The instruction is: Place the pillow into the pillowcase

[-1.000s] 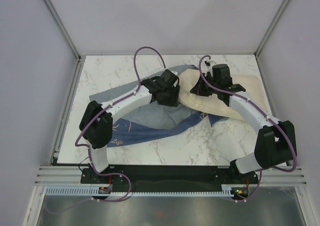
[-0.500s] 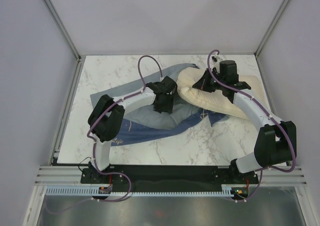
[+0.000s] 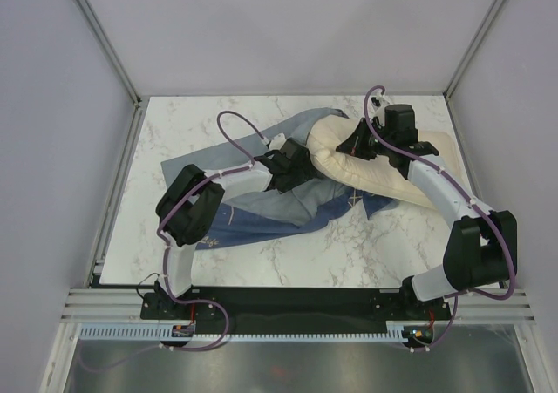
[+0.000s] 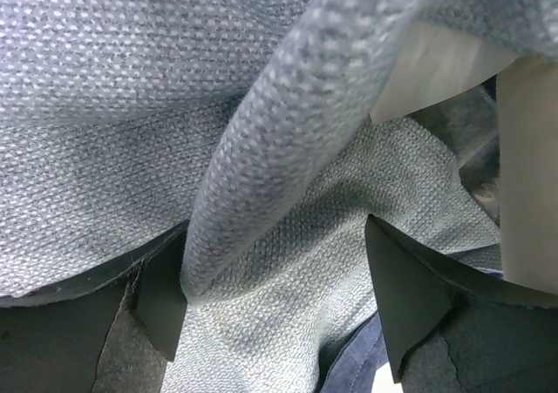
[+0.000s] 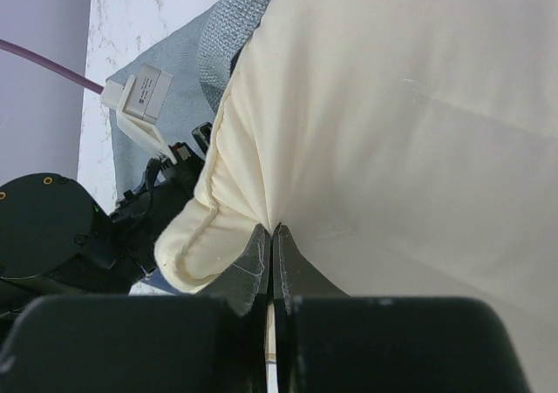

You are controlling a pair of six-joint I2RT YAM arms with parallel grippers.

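The cream pillow (image 3: 377, 172) lies at the right of the marble table, its left end lifted over the denim-blue pillowcase (image 3: 261, 220). My right gripper (image 3: 353, 145) is shut on a pinch of the pillow's fabric near that end; in the right wrist view the jaws (image 5: 272, 229) meet on the cream cloth (image 5: 392, 105). My left gripper (image 3: 291, 170) is down in the pillowcase's mouth. In the left wrist view it (image 4: 275, 236) is open, grey-blue cloth (image 4: 131, 105) and a rolled fold between the fingers (image 4: 401, 297). A cream strip (image 4: 527, 175) shows at the right.
The marble table (image 3: 192, 123) is walled by grey panels at left, back and right. Purple cables loop above both arms. The left arm's black wrist (image 5: 52, 227) sits close beside the pillow's lifted end. Grey-blue pillowcase cloth (image 5: 235, 18) lies behind the pillow.
My right gripper lifted the pillow's left end up and back a little. My left gripper moved down into the pillowcase cloth, and its elbow swung right.
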